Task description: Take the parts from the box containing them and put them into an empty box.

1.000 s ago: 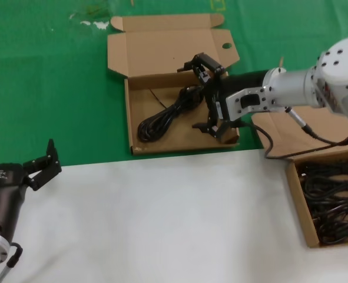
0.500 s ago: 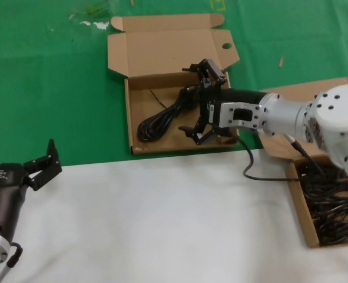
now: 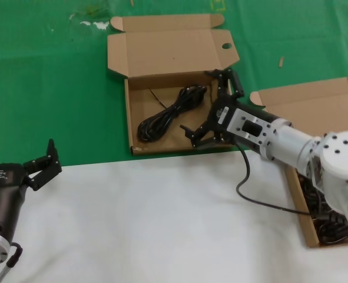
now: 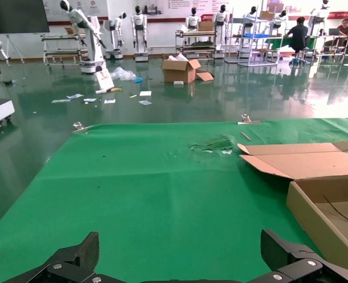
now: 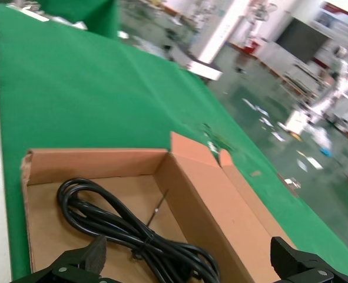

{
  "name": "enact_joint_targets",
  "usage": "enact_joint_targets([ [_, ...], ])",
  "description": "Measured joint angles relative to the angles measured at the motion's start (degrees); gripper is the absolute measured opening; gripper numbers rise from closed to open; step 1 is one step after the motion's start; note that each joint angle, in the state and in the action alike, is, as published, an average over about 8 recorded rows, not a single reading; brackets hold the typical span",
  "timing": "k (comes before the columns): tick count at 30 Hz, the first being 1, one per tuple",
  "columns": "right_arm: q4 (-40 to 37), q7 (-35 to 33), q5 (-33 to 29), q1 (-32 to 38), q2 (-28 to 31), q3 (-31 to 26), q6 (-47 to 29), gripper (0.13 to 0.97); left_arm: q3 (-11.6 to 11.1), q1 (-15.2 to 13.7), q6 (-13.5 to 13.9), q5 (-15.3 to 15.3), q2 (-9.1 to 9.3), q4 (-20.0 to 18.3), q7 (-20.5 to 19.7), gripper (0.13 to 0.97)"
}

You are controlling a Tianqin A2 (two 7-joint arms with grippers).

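Observation:
One coiled black cable bundle (image 3: 169, 113) lies in the far cardboard box (image 3: 162, 53), whose lid tab has a round hole. My right gripper (image 3: 212, 107) is open and empty, low over that box's right end, just beside the bundle. In the right wrist view the bundle (image 5: 126, 233) lies between the open fingers of my right gripper (image 5: 188, 262). Several more cable bundles (image 3: 330, 227) fill the second box (image 3: 300, 212) at the right, partly hidden by my right arm. My left gripper (image 3: 41, 162) is open and empty at the lower left.
The far box lies on a green cloth (image 3: 50, 88); a white sheet (image 3: 162, 224) covers the near table. The right box's open lid (image 3: 315, 106) lies flat behind my right arm. In the left wrist view my left gripper (image 4: 178, 250) faces green cloth, with the far box's wall (image 4: 315, 212) beside it.
My right gripper has turned beside the bundle, still open. The bundle stays lying in the far box. The left arm has not moved.

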Motion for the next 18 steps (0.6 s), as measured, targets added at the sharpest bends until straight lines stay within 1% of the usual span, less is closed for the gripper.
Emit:
enact_joint_targets([
  [18,15.4,13.6,4.9,-16.5,0.3,6.8,13.3,0.966,0.0,0.0,0.0,0.0,0.00,0.0,0.0,0.966],
])
